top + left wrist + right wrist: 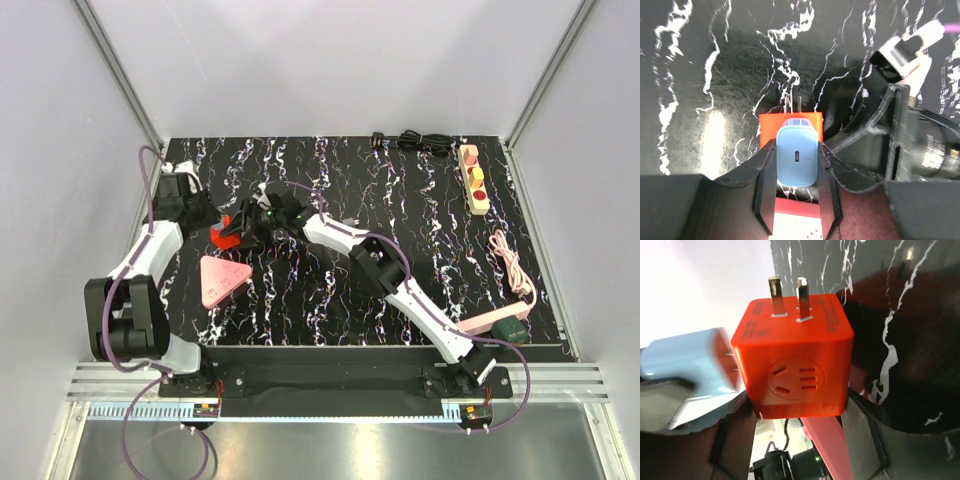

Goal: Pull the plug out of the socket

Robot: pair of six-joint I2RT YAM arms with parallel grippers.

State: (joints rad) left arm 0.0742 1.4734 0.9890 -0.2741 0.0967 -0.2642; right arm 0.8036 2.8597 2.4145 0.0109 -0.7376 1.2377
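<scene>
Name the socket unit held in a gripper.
The orange cube adapter, in the right gripper, blue plug at its side; beige strip and pink bar lie far right.

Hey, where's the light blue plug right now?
Left wrist view, mid-frame: the light blue plug is clamped in the left gripper, just pulled off the orange cube socket, over the left of the table, near the pink triangle.

Blue plug (685,365) blurred, cropped at left edge

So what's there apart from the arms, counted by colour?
Pink: 3, triangle, pink cable, bar
Black: 1, black cable
Beige: 1, strip
Orange: 1, cube adapter
Blue: 1, plug
Dark green: 1, block
Total: 8
</scene>
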